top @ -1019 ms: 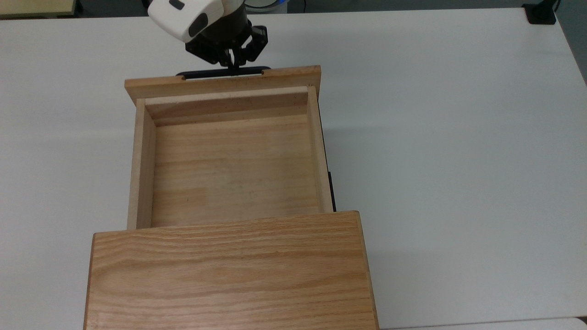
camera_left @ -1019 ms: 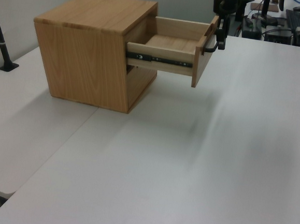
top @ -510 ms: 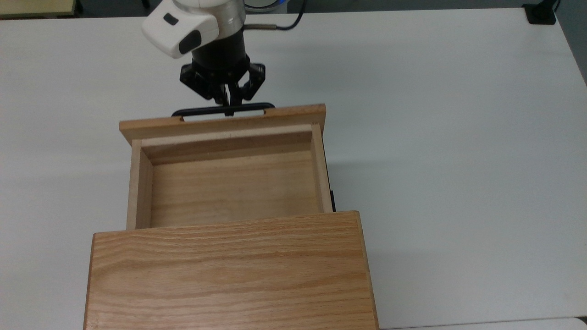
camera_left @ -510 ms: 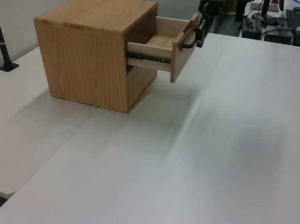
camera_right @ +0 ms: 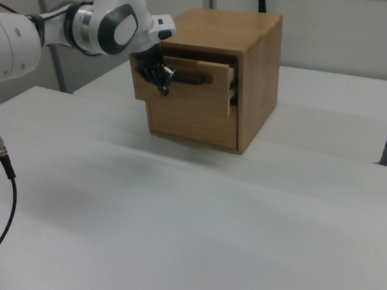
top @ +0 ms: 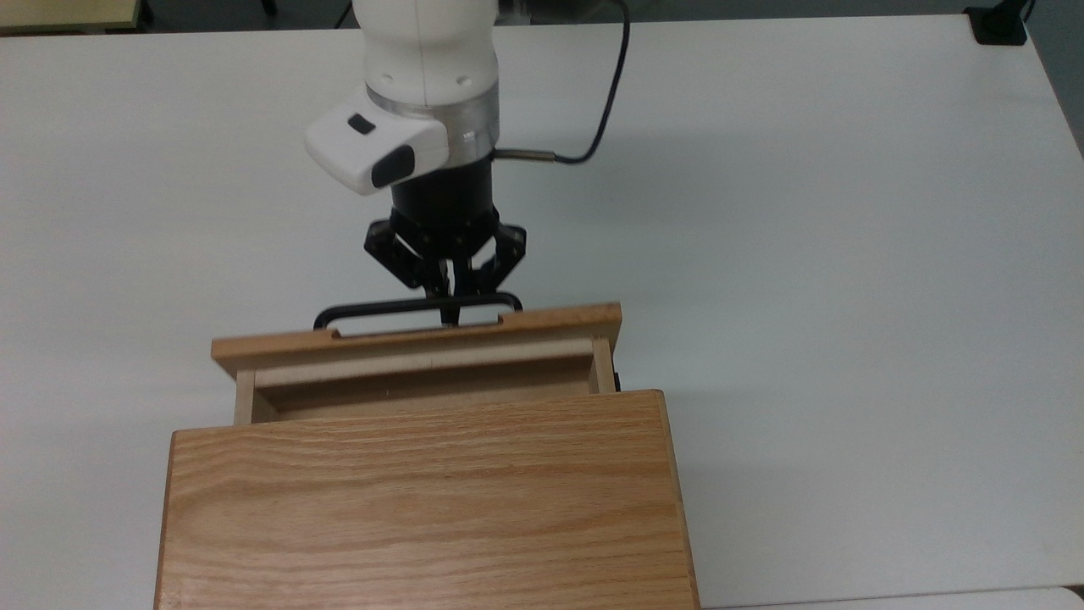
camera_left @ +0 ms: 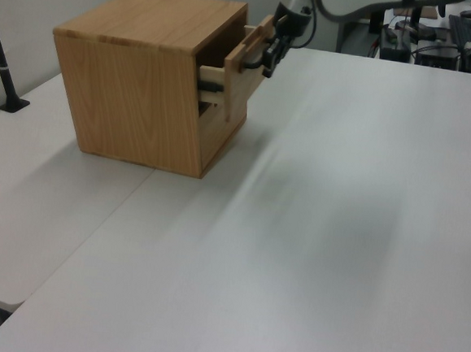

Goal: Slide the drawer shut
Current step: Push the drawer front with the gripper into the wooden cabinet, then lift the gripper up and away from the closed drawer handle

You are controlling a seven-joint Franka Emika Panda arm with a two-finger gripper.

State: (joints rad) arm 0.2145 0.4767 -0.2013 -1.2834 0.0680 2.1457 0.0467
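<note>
The light oak drawer (top: 406,341) sticks out only a short way from the wooden cabinet (top: 423,508), its inside showing as a narrow slot. My gripper (top: 449,308) comes at it from the top view's upper side, shut on the thin black bar handle (top: 373,308) right of the bar's middle. In the left view, the drawer front (camera_left: 240,72) stands a little off the cabinet (camera_left: 137,78) with the gripper (camera_left: 271,58) against it. The right view has the gripper (camera_right: 162,81) at the left end of the handle (camera_right: 198,79) on the drawer front (camera_right: 191,98).
The cabinet stands on a wide white table (top: 847,254) with bare surface on both sides. A black cable (top: 605,110) hangs from the arm. A black fitting (top: 998,25) sits at the table's far corner, and a black post (camera_left: 1,60) stands at the left view's left.
The gripper has pushed the drawer by its handle into the cabinet, from far out to only a short way out. The arm has followed toward the cabinet.
</note>
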